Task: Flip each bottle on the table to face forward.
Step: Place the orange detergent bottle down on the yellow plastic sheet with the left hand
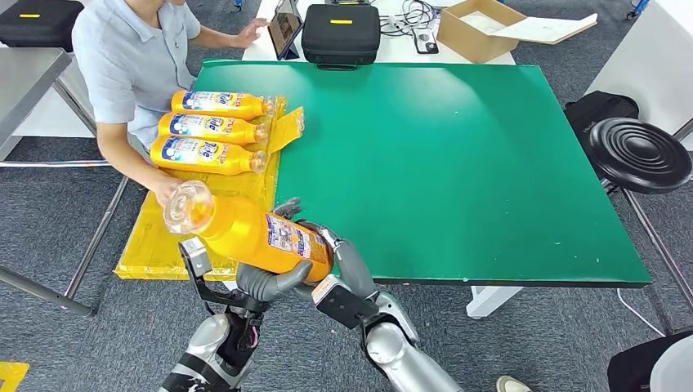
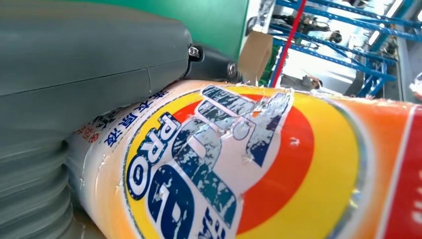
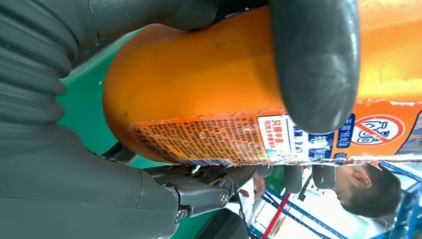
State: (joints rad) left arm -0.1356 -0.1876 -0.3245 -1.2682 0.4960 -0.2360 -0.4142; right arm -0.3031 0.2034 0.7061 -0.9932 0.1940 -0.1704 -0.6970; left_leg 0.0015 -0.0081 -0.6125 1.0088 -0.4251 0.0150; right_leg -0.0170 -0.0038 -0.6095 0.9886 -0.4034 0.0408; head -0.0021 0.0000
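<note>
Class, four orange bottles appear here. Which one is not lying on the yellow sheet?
The bottle held up by both hands, left hand and right hand, at the table's near edge. The other three lie in a row on the yellow sheet.

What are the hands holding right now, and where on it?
Both hands, left and right, hold one orange bottle around its lower, labelled body; its cap end sticks out free.

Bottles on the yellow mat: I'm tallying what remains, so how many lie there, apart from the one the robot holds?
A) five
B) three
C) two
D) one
B: three orange detergent bottles lie side by side on the yellow mat, while a fourth bottle is held up by the left hand and right hand.
</note>
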